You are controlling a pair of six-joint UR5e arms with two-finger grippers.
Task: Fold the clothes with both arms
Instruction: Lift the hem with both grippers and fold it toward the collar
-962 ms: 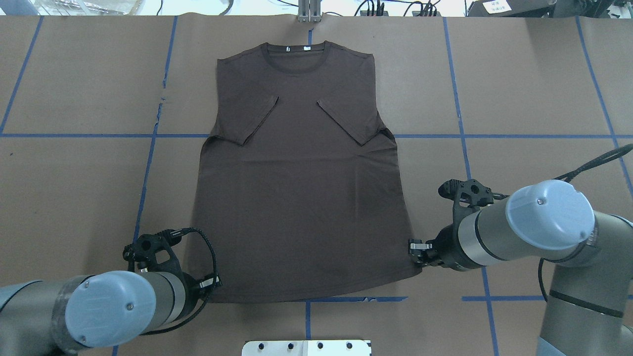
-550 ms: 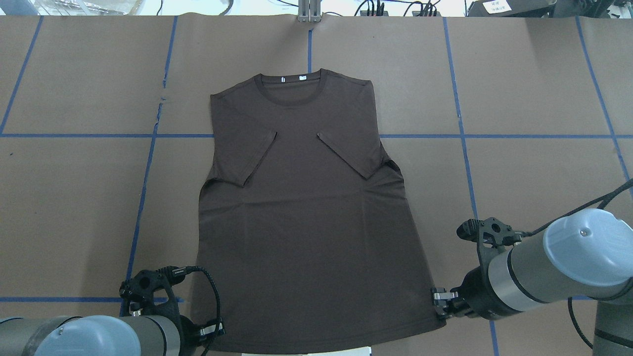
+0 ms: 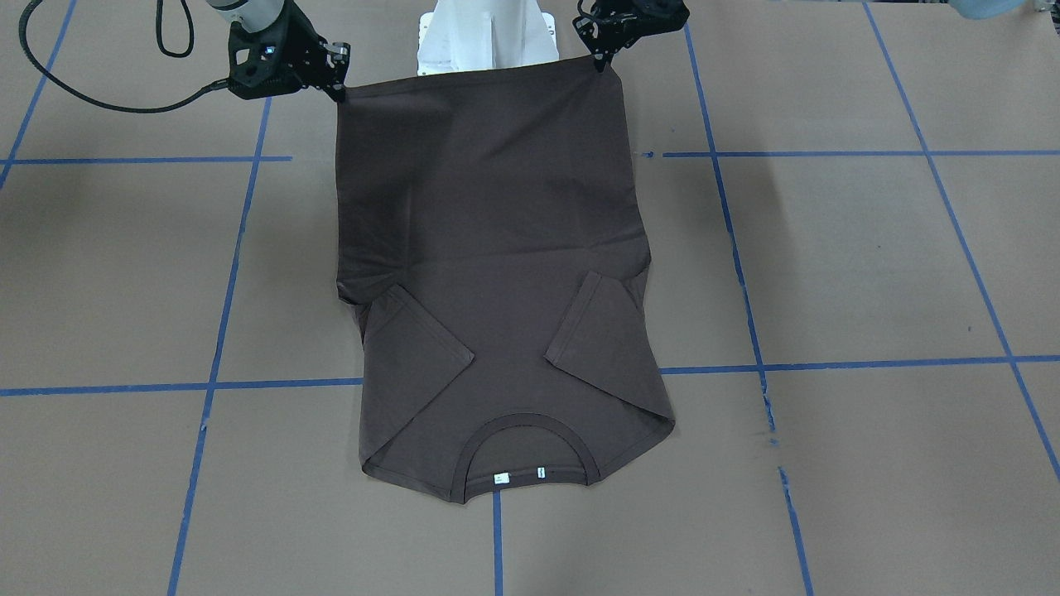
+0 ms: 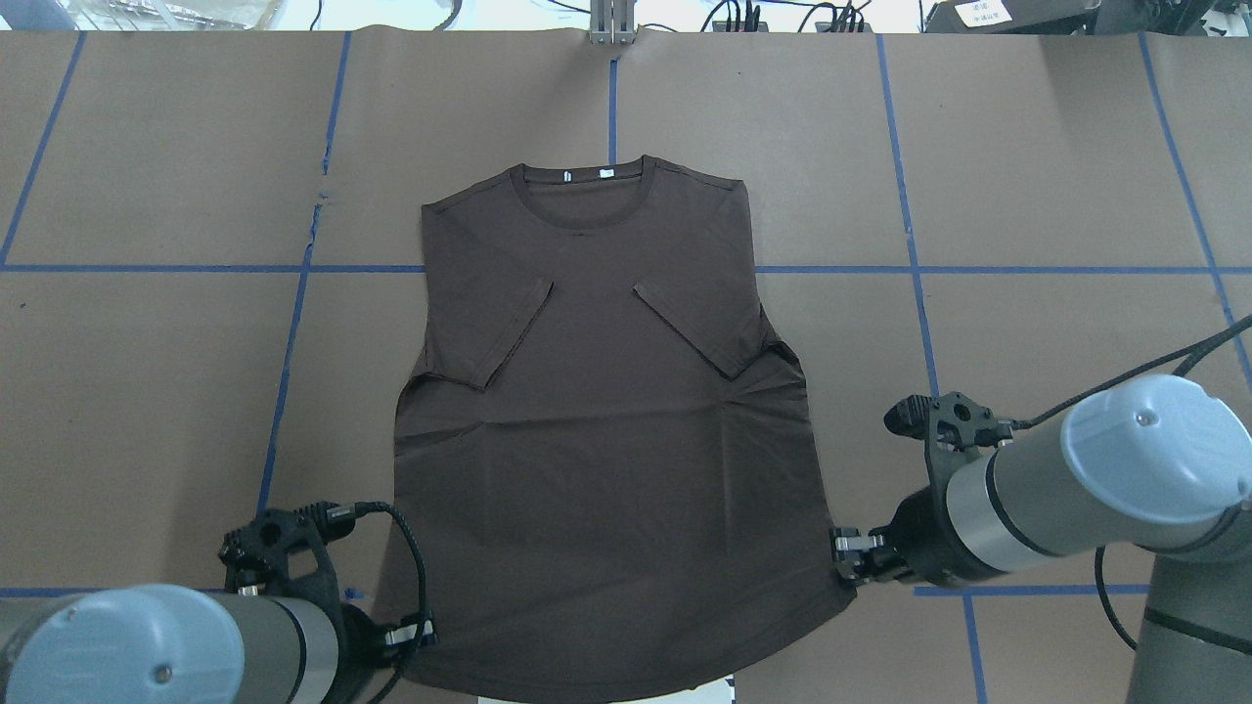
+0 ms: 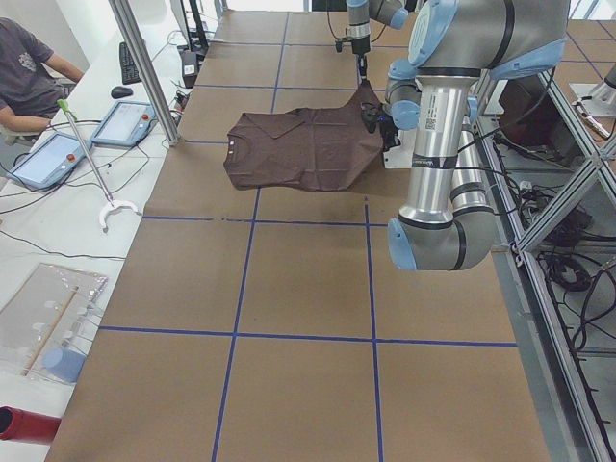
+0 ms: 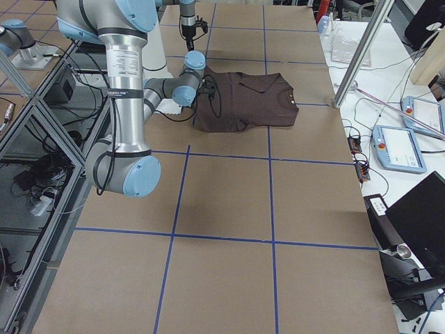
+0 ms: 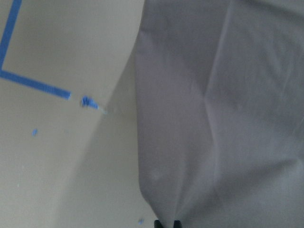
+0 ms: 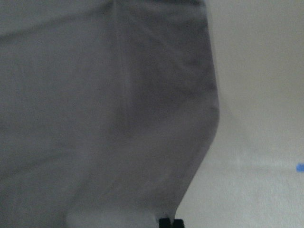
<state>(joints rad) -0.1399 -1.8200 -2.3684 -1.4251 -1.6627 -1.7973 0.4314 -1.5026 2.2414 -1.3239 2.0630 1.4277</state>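
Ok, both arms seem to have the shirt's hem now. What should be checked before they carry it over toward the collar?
1. Left gripper shut on its hem corner of the T-shirt: ok.
2. Right gripper shut on the other hem corner: ok.
3. Both cloth layers pinched at each corner: cannot tell.
4. Sleeves folded in over the chest: ok.
5. Collar end lying flat on the table: ok.
6. Body smooth: not ok, creases fan out below the sleeve on the right arm's side.
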